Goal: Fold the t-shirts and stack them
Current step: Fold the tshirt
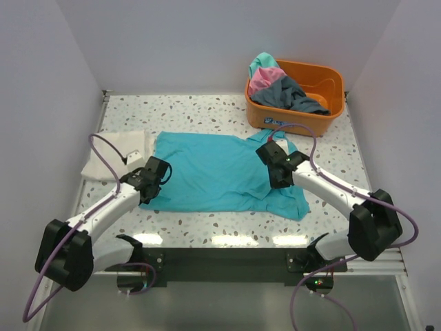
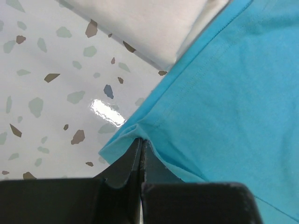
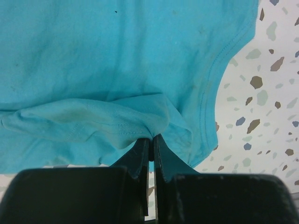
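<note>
A teal t-shirt point(image 1: 220, 172) lies spread flat on the speckled table point(image 1: 207, 110), and everything else is placed from it. The left gripper point(image 2: 141, 142) is at its left edge, fingers clenched on a small raised pinch of the hem. The right gripper point(image 3: 150, 139) is at its far right part, fingers pressed together on a bunched fold of cloth beside a curved stitched hem. A folded cream-white t-shirt point(image 1: 117, 155) sits just beside the teal t-shirt's left edge; the left wrist view shows the two edges meeting. Beyond the teal t-shirt's far right corner stands an orange tub point(image 1: 289, 118), close to the cloth. It holds a heap of a second teal shirt point(image 1: 262, 63), a pink shirt point(image 1: 265, 79) and a dark grey shirt point(image 1: 293, 96).
</note>
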Robot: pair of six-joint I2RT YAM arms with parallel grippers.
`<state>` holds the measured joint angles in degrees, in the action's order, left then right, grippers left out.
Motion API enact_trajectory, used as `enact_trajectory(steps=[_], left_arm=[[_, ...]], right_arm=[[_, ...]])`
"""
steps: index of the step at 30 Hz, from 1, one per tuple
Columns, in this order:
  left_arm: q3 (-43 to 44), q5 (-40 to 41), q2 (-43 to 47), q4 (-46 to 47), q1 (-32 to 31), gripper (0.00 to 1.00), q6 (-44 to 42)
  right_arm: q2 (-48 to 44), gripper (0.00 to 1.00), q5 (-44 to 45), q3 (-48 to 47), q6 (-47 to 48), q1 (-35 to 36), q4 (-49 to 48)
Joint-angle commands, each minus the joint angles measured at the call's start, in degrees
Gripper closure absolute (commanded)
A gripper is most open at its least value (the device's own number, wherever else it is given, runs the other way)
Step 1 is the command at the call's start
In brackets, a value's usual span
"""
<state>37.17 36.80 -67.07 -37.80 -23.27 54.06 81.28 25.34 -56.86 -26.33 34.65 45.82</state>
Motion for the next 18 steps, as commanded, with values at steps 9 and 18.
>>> enact_trajectory(steps=[9, 18], left_arm=[[4.5, 7.0, -3.2, -1.7, 1.6, 1.00, 2.4], [5.0, 7.3, -3.5, 4.2, 3.1, 1.00, 1.1]], right_arm=[[-1.1, 1.00, 7.1, -4.2, -1.0, -1.1, 2.6], [-0.5, 1.00, 10.0, -7.5, -0.5, -2.7, 5.0]])
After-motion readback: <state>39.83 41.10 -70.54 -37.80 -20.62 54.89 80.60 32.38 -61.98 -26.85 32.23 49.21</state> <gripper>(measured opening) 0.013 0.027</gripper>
